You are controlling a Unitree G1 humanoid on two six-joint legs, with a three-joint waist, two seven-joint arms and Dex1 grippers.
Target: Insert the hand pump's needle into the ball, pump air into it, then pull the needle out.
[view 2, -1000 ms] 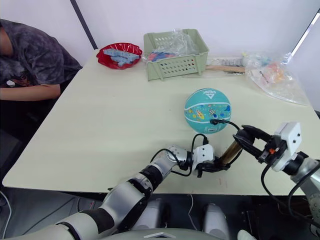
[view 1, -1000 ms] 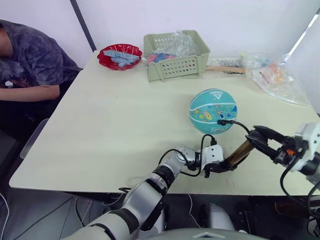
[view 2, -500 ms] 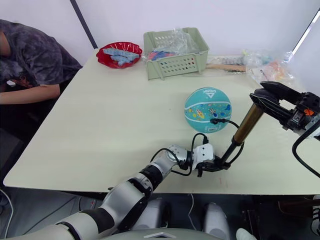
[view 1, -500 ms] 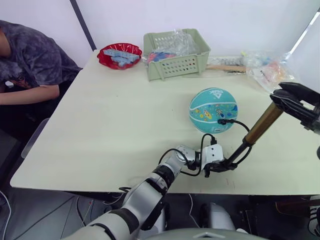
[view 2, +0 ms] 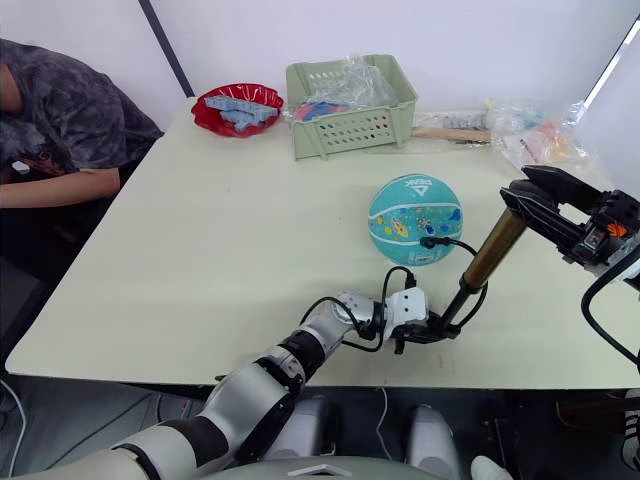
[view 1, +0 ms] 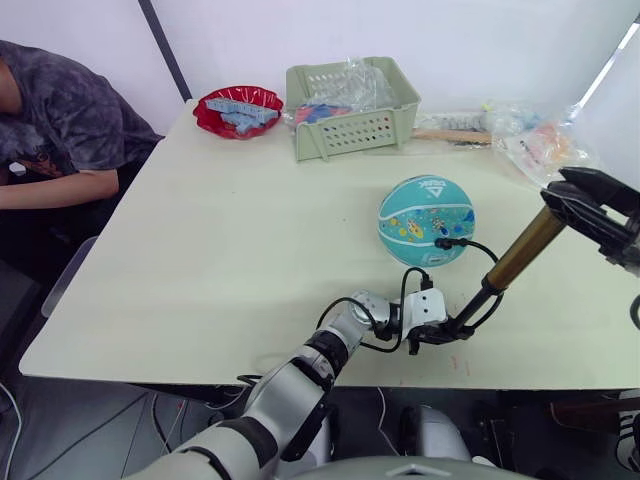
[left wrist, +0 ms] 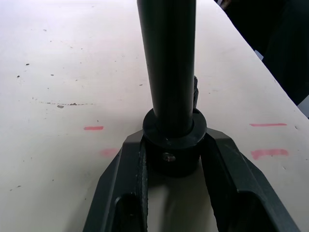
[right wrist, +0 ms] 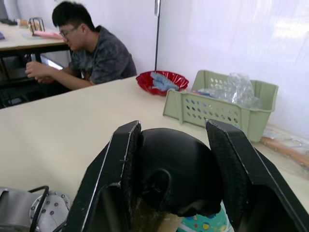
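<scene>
Right gripper (view 2: 528, 197): clamped on the hand pump (view 2: 488, 250) handle, drawn up.
Left gripper (view 1: 447, 329): closed on the pump's base.
Needle (view 1: 441, 243): seated in the ball (view 1: 426, 221), mid-table.
Progress: insertion done, pumping under way, withdrawal left.
Count: one pump, one ball, two grippers.

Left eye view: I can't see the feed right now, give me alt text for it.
The hand pump stands slanted and stretched out on the table, the left gripper clamping its base and the right gripper its top handle. Its black hose loops to the needle, which sits in the teal ball.
</scene>
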